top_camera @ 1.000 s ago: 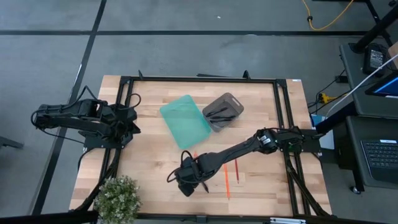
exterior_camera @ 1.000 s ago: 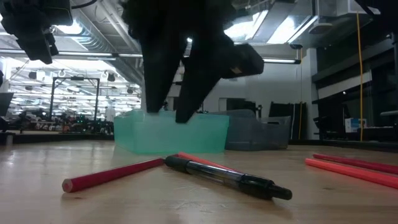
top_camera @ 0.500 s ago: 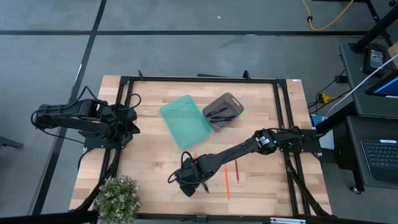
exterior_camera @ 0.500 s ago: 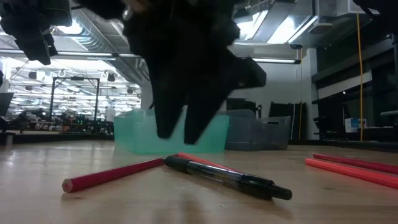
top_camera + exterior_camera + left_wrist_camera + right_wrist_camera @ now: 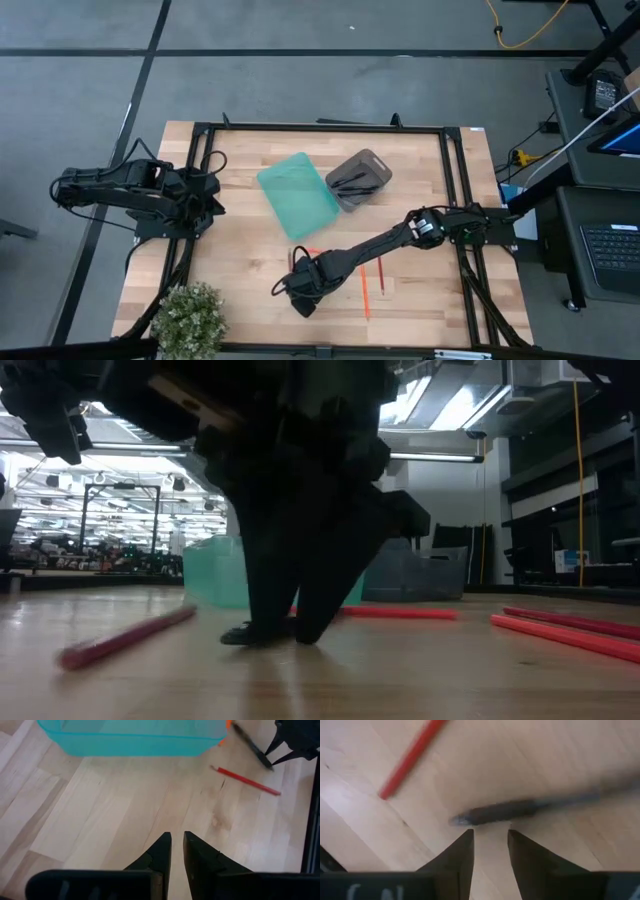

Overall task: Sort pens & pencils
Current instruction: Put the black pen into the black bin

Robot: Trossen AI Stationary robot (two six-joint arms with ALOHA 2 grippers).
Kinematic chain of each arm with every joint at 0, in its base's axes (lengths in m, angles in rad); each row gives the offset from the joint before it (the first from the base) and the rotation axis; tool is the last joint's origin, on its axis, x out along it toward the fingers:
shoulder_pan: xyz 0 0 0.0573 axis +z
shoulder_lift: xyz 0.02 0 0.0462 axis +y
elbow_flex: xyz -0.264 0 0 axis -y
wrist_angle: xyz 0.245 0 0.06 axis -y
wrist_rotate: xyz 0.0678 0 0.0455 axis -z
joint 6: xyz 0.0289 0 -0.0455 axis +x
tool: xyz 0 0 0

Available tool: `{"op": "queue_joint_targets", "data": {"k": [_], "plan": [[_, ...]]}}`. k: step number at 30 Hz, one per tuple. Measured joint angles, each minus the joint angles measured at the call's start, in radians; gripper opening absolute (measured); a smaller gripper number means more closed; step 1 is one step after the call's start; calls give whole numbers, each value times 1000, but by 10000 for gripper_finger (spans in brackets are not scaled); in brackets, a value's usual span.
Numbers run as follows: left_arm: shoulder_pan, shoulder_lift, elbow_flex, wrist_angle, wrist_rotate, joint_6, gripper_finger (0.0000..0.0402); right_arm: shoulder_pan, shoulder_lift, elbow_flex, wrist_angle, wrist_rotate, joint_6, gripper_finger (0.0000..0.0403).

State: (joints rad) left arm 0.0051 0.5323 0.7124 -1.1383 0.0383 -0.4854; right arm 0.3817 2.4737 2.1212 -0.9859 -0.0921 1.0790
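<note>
Right gripper (image 5: 303, 293) down at a loose pen on the front of the table
High: left gripper (image 5: 212, 186) waits at the left edge. Low: tips at the wood. Right wrist: fingers (image 5: 462, 851) spread just short of the pen (image 5: 520, 810); light, stiff, rolls easily, so pinch mid-barrel. Left wrist: fingers (image 5: 162, 852) nearly together, pencil (image 5: 245, 780) beyond

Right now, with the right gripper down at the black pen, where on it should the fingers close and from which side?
Take the black pen on its barrel near the middle, coming straight down from above. It lies flat on the table, so only its long sides are free. The right gripper is open just short of it, with a red pencil lying clear of the fingers.
</note>
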Motion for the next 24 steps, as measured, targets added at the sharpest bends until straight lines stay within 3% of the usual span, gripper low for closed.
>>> {"op": "queue_joint_targets", "data": {"k": [24], "plan": [[0,0,0,-6,0,0,43,-10,0,7,67,-63,42,123]]}}
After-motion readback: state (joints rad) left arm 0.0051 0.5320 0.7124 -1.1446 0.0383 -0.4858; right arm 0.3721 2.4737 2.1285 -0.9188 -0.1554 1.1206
